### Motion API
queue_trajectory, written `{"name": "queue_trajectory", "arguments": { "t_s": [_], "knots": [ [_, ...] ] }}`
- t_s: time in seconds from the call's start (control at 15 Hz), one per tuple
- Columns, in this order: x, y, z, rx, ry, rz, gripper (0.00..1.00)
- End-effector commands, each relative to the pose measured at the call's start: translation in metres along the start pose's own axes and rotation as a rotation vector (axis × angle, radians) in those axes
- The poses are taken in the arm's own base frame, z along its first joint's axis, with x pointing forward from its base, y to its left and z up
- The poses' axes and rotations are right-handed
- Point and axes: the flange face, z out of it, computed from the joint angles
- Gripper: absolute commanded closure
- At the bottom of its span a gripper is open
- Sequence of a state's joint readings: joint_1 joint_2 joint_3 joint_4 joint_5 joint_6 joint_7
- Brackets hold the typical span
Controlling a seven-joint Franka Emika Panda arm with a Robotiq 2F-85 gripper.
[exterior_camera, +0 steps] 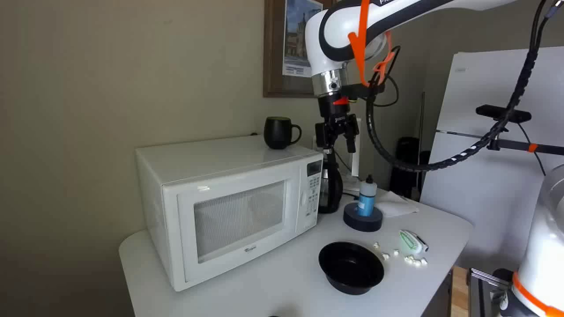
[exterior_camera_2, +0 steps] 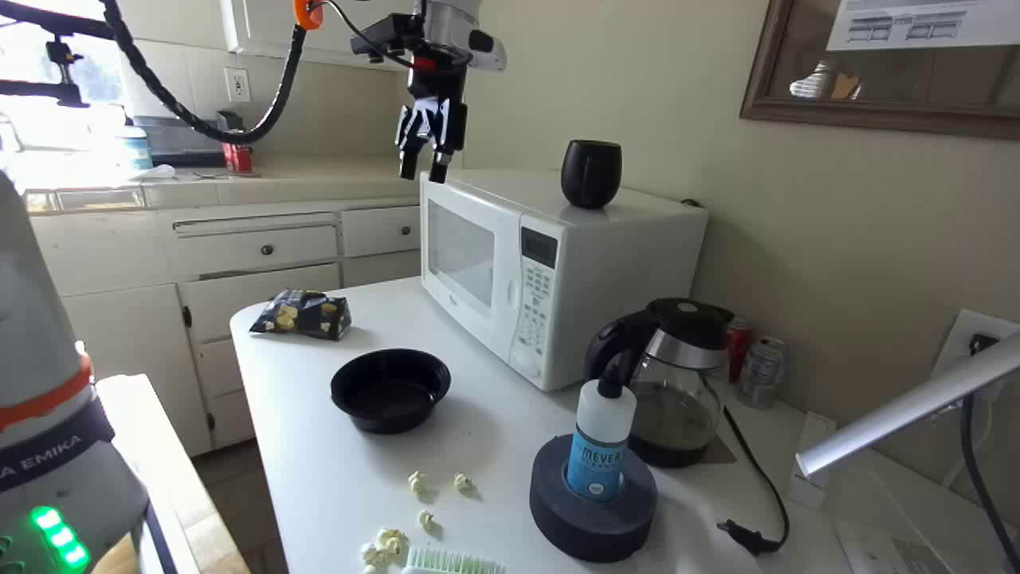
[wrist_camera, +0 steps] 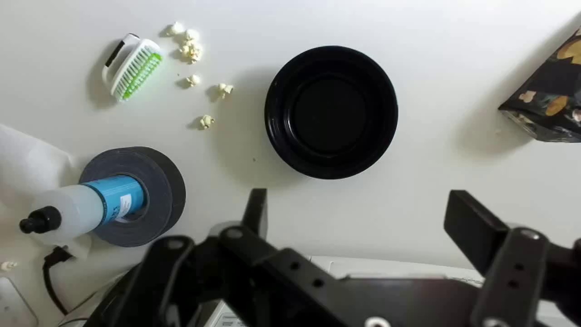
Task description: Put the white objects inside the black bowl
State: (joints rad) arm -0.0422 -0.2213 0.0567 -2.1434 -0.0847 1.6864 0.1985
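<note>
The white objects are small popcorn pieces on the white table, some clustered (wrist_camera: 190, 47) beside a brush and others, such as a single piece (wrist_camera: 207, 121), lying nearer the bowl. In an exterior view a loose piece (exterior_camera_2: 417, 482) rests just short of the black bowl (exterior_camera_2: 390, 414). Seen from above in the wrist view, the round black bowl (wrist_camera: 330, 116) has nothing visible inside. High over the table, near the microwave's front, hangs my gripper (exterior_camera: 338, 149), pointing down. Its fingers (wrist_camera: 474, 227) stand wide apart in the wrist view, nothing between them.
A white microwave (exterior_camera: 238, 211) carries a black mug (exterior_camera: 278, 133). A blue-labelled bottle (exterior_camera_2: 598, 446) stands in a dark tape roll (exterior_camera_2: 594, 530), beside a kettle (exterior_camera_2: 677, 399). The green-white brush (wrist_camera: 136, 70) lies by the popcorn. A dark snack bag (exterior_camera_2: 301, 313) sits past the bowl.
</note>
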Motion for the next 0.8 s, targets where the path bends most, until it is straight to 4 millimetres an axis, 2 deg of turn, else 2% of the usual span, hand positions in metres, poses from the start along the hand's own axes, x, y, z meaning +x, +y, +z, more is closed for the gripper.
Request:
{"name": "queue_trajectory", "arguments": {
  "t_s": [0.0,0.4,0.6,0.73],
  "knots": [
    [0.0,0.0,0.0,0.0,-0.001,0.0,0.0],
    [0.0,0.0,0.0,0.0,-0.001,0.0,0.0],
    [-0.001,0.015,0.008,-0.023,0.013,-0.065,0.0],
    [-0.001,0.035,0.021,-0.071,0.016,-0.143,0.0]
  ]
}}
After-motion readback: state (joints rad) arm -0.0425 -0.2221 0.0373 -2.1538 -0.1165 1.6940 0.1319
